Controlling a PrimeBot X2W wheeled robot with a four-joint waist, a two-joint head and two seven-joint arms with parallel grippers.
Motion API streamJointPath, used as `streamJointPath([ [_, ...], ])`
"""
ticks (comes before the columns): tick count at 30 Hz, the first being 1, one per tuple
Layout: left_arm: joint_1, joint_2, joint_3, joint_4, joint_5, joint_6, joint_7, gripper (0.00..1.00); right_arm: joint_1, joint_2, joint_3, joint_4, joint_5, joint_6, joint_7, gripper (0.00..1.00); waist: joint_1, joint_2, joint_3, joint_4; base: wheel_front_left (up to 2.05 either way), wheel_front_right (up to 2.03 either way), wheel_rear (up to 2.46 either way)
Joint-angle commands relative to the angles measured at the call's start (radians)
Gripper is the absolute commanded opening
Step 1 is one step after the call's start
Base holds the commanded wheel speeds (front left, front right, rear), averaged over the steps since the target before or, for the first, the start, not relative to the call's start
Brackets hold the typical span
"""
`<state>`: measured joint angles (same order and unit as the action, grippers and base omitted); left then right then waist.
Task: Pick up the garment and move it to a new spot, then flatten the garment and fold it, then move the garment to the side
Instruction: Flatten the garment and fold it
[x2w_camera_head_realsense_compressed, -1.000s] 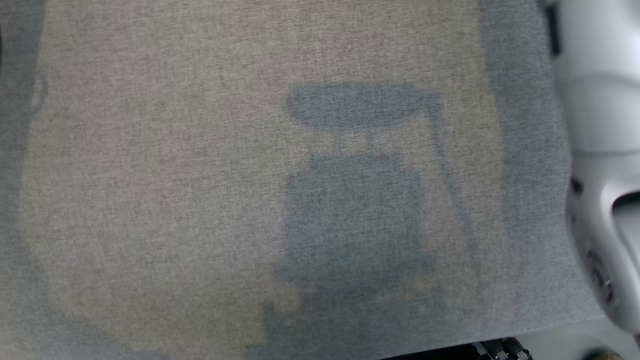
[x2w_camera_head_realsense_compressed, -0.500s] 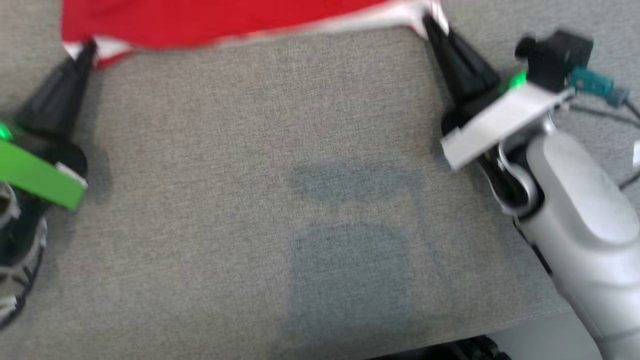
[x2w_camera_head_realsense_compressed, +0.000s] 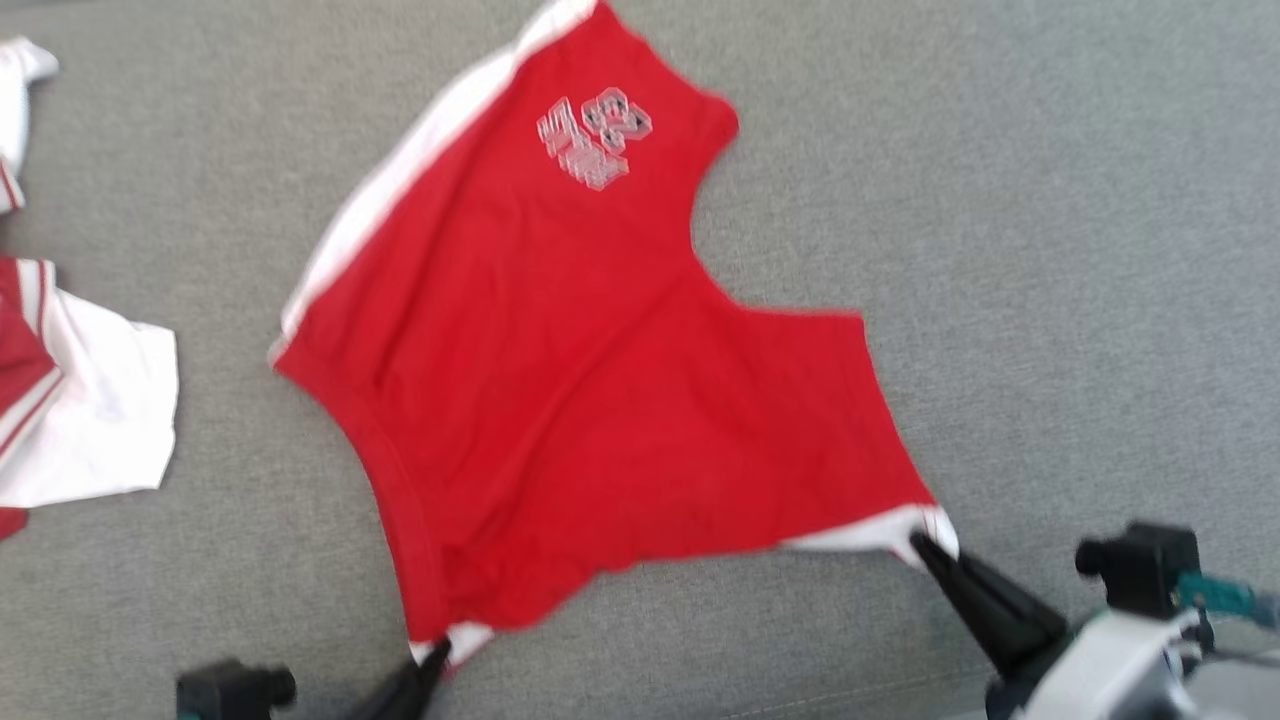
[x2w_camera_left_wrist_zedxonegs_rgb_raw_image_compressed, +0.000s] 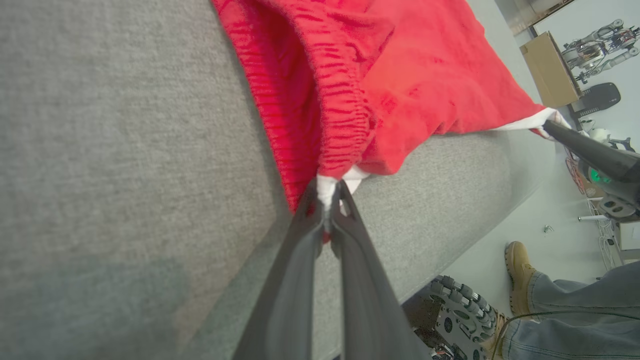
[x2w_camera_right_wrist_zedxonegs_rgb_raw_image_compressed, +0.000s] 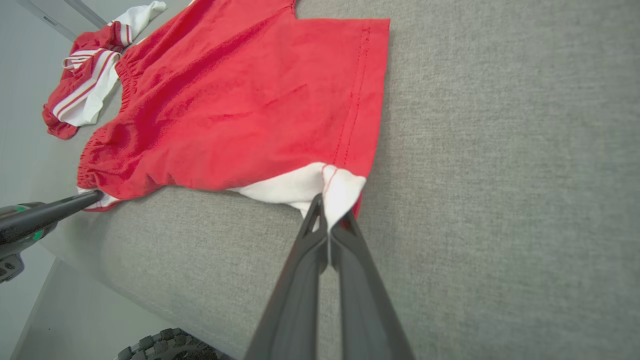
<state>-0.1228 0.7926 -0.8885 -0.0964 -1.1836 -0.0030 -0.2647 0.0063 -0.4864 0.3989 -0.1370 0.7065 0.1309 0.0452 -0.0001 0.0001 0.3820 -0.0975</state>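
Observation:
The garment (x2w_camera_head_realsense_compressed: 560, 380) is a pair of red shorts with white side stripes and a pale printed logo, spread out on the grey cloth table (x2w_camera_head_realsense_compressed: 1050, 250). My left gripper (x2w_camera_head_realsense_compressed: 432, 655) is shut on the white corner at the waistband end, near the bottom edge of the head view. My right gripper (x2w_camera_head_realsense_compressed: 925, 545) is shut on the white corner of a leg hem at the lower right. In the left wrist view the fingers (x2w_camera_left_wrist_zedxonegs_rgb_raw_image_compressed: 327, 200) pinch white fabric beside the elastic waistband (x2w_camera_left_wrist_zedxonegs_rgb_raw_image_compressed: 345, 125). The right wrist view has its gripper (x2w_camera_right_wrist_zedxonegs_rgb_raw_image_compressed: 327, 215) clamped on the white hem corner (x2w_camera_right_wrist_zedxonegs_rgb_raw_image_compressed: 340, 192).
Another red-and-white garment (x2w_camera_head_realsense_compressed: 70, 400) lies at the table's left edge, also seen as a red-and-white heap (x2w_camera_right_wrist_zedxonegs_rgb_raw_image_compressed: 85, 90) in the right wrist view. A person's boot (x2w_camera_left_wrist_zedxonegs_rgb_raw_image_compressed: 520, 270) and jeans leg stand on the floor beyond the table's near edge, by a black wheeled base.
The head camera has swung up from bare table to the spread garment. Both grippers stay shut on its corners, still stretched apart.

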Motion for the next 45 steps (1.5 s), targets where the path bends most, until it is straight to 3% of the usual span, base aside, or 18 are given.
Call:
streamJointPath([
  [1,0.058,-0.012,0.000,-0.027,0.010,0.020,0.002,0.00,0.078,0.001,-0.022,-0.043,0.002,0.000,0.016,0.00,0.0001,-0.0001,-0.132,0.009,0.00,0.00,0.00],
  [6,0.215,-0.024,0.065,-0.144,-0.030,0.079,0.001,0.00,0.294,0.016,-0.134,-0.216,0.008,0.000,0.081,0.00,0.0001,-0.0001,-0.165,0.025,0.00,0.00,0.00],
  [10,0.252,0.027,0.146,-0.220,-0.047,0.099,0.001,0.00,0.292,0.036,-0.211,-0.301,0.008,0.000,0.130,0.00,0.0001,-0.0001,-0.144,0.037,0.00,0.00,0.00],
  [15,0.187,0.086,0.216,-0.297,-0.086,0.104,0.028,0.00,0.112,0.050,-0.221,-0.284,0.011,0.000,0.210,0.00,0.0001,-0.0001,-0.071,0.057,0.00,0.00,0.00],
  [22,0.045,0.100,0.362,-0.367,-0.207,0.135,0.064,0.00,-0.319,0.111,-0.176,-0.132,0.016,0.000,0.283,0.00,0.0001,-0.0001,0.092,0.097,0.00,0.00,0.00],
  [26,-0.087,0.044,0.389,-0.339,-0.278,0.144,0.126,0.00,-0.557,0.157,-0.155,0.015,0.002,0.000,0.298,0.00,0.0001,-0.0001,0.178,0.154,0.00,0.00,0.00],
  [28,-0.122,0.025,0.392,-0.314,-0.286,0.154,0.135,0.00,-0.604,0.169,-0.145,0.055,0.001,0.000,0.296,0.00,0.0001,-0.0001,0.193,0.166,0.00,0.00,0.00],
  [30,-0.222,-0.050,0.369,-0.237,-0.296,0.172,0.170,0.00,-0.718,0.188,-0.129,0.176,-0.010,0.000,0.280,0.00,0.0001,-0.0001,0.223,0.201,0.00,0.00,0.00],
  [34,-0.317,-0.129,0.333,-0.132,-0.280,0.187,0.189,0.00,-0.827,0.200,-0.097,0.320,-0.017,0.000,0.261,0.00,0.0001,-0.0001,0.228,0.230,0.00,0.00,0.00],
  [45,-0.407,-0.218,0.287,-0.001,-0.247,0.167,0.194,0.00,-1.003,0.163,-0.022,0.536,-0.009,0.000,0.250,0.00,0.0001,-0.0001,0.222,0.284,0.00,0.00,0.00],
])
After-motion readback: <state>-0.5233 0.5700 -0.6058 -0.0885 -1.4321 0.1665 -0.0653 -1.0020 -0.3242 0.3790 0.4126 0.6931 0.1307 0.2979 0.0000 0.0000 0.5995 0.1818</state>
